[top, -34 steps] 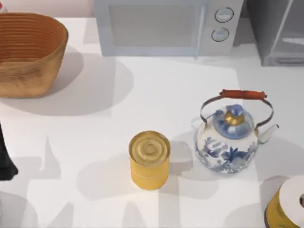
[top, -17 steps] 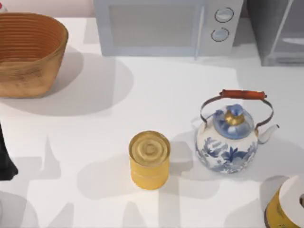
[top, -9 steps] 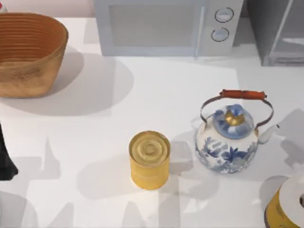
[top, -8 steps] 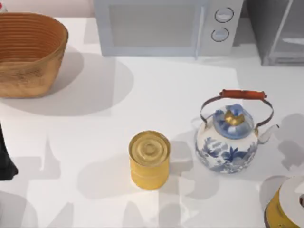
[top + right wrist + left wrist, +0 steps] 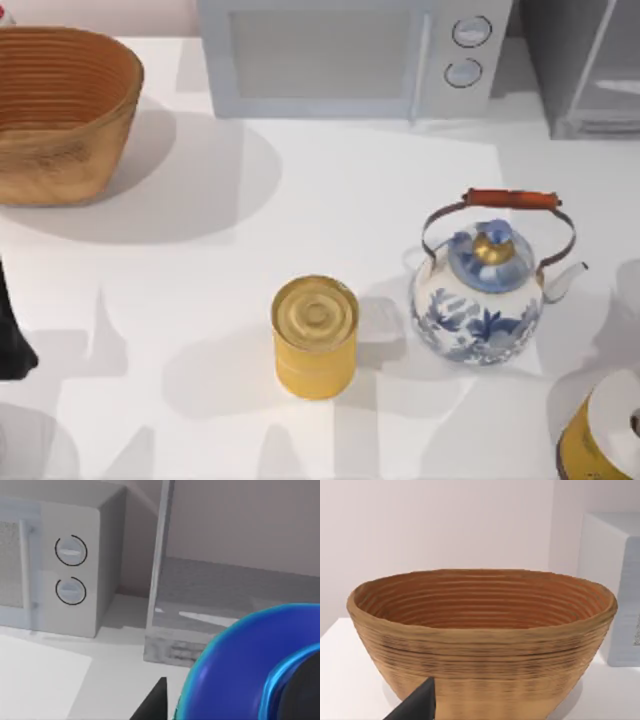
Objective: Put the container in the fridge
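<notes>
Before the fridge (image 5: 225, 595), the right gripper (image 5: 152, 705) shows as a dark tip beside the container, a rounded blue thing (image 5: 235, 670); whether it is spread or pressed together cannot be told. Left of the fridge stands the microwave (image 5: 340, 55). A yellow can stands upright on the table (image 5: 350, 190), well apart from the fridge, with the teapot (image 5: 485, 300) nearer the fridge's side. Farthest from the fridge, the left gripper (image 5: 415, 705) faces the basket (image 5: 480, 640); its state cannot be told either.
</notes>
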Tool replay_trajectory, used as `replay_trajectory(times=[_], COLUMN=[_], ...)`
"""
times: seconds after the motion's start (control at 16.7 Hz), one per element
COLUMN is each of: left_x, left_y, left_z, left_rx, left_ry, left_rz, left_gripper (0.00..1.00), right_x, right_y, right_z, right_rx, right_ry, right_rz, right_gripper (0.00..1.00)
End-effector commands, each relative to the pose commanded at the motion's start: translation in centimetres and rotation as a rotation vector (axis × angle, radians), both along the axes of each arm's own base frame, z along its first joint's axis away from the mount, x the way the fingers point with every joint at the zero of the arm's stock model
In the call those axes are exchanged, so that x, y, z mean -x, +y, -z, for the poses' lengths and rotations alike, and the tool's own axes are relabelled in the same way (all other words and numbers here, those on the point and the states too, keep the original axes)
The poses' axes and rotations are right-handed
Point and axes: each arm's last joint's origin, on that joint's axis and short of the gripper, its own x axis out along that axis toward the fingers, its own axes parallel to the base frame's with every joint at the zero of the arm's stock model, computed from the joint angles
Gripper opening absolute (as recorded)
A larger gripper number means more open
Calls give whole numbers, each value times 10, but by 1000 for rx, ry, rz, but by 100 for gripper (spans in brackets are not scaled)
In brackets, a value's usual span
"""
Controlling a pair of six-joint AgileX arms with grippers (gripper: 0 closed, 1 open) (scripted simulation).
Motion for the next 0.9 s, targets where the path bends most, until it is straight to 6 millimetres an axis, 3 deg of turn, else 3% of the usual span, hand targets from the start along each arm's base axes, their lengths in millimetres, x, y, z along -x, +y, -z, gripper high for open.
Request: replay_trajectory(times=[0.24,0.6,0.72,0.9], left_x=[0,0,0,0], left_y=[0,0,0,0], left_z=[0,0,0,0], left_rx=[0,0,0,0], left_ry=[0,0,0,0], left_rz=[0,0,0,0], left_gripper=[100,100,100,100], right_x=[3,2,2,-4], right_y=[-1,-1,-2,-4], right_z=[23,25,18,-9], right_rx=[-114,-117,-120,-124], right_ry=[-40,-33,-48,-97], right_rz=[63,66,70,80], right_gripper=[1,1,1,1])
